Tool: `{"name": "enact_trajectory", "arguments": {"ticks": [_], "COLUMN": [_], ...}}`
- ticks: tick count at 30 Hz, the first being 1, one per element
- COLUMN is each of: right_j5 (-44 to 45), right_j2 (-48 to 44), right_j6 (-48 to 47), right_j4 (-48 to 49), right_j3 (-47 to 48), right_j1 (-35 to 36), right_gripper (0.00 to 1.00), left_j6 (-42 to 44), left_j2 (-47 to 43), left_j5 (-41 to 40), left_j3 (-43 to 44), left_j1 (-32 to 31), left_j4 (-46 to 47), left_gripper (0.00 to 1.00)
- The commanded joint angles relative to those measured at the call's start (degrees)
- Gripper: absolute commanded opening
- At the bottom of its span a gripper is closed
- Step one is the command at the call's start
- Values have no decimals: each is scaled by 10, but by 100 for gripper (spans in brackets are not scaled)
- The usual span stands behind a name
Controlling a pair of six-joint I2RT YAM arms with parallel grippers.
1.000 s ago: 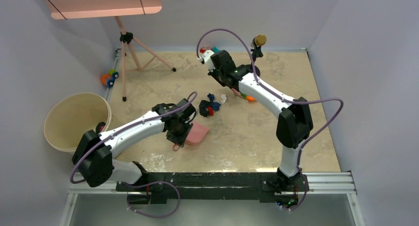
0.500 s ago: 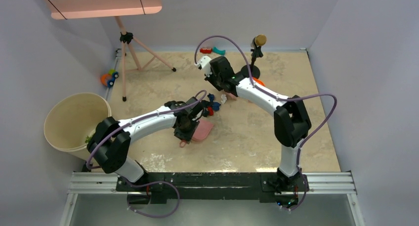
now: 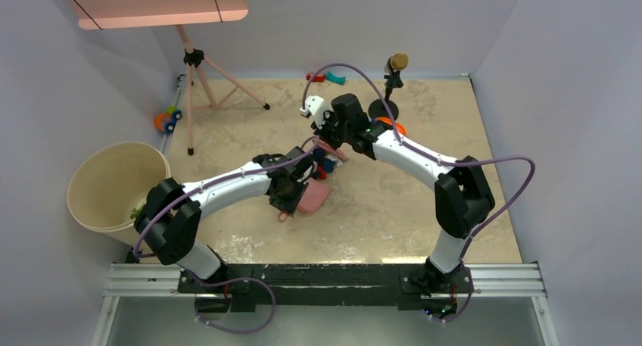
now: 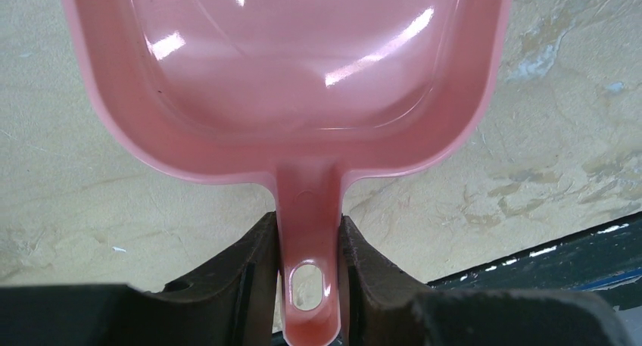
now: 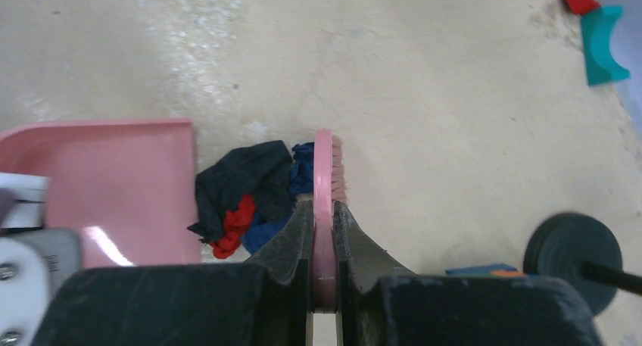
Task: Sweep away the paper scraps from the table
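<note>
The paper scraps (image 5: 246, 194), black, red and dark blue, lie in a small pile on the beige table (image 3: 394, 202), right at the open lip of the pink dustpan (image 5: 113, 187). They also show in the top view (image 3: 324, 163). My left gripper (image 4: 306, 266) is shut on the handle of the dustpan (image 4: 288, 73), which rests on the table (image 4: 68, 187). My right gripper (image 5: 324, 240) is shut on a pink brush (image 5: 324, 179), whose bristles stand against the far side of the scraps.
A beige bucket (image 3: 113, 183) stands off the table's left edge. A tripod (image 3: 198, 81) stands at the back left, a black stand with a round base (image 3: 394, 85) at the back. Red and teal toys (image 3: 327, 77) lie by the back wall. Blue-orange blocks (image 3: 390, 123) lie near the stand.
My right gripper has swung the brush down and left onto the far side of the scraps. My left arm moved the dustpan right and forward, up to the pile.
</note>
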Motion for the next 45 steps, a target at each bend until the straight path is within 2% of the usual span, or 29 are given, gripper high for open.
{"name": "enact_trajectory", "arguments": {"ticks": [1,7,9,16,25,32,36,39,45], "right_j5": [-120,-206,-251,-293,-151,15,116,143,190], "right_j2": [-2,-23,-45,-103,-155,-259,-306,-278,-145], "right_j6": [-14,-5,19,115,200,257,252,212,148], "right_j4": [-50,-109,-109,-111,-142,-93,-59,-61,-80], "right_j3": [2,7,4,21,33,-34,-77,-72,-16], "right_j1": [27,46,45,16,-22,-25,-26,-26,-25], "right_gripper": [0,0,0,0,0,0,0,0,0], "left_j6": [20,21,21,14,10,10,11,5,-12], "left_j2": [4,4,6,-7,-65,-100,-94,-64,-58], "left_j5": [-10,-21,-22,-36,-52,-67,-58,-63,-39], "left_j3": [19,11,4,-28,-79,-95,-88,-61,-62], "left_j1": [-1,-1,-2,-2,-2,-5,-5,-5,-6], "left_j4": [26,43,52,87,142,155,146,106,93], "left_gripper": [0,0,0,0,0,0,0,0,0]}}
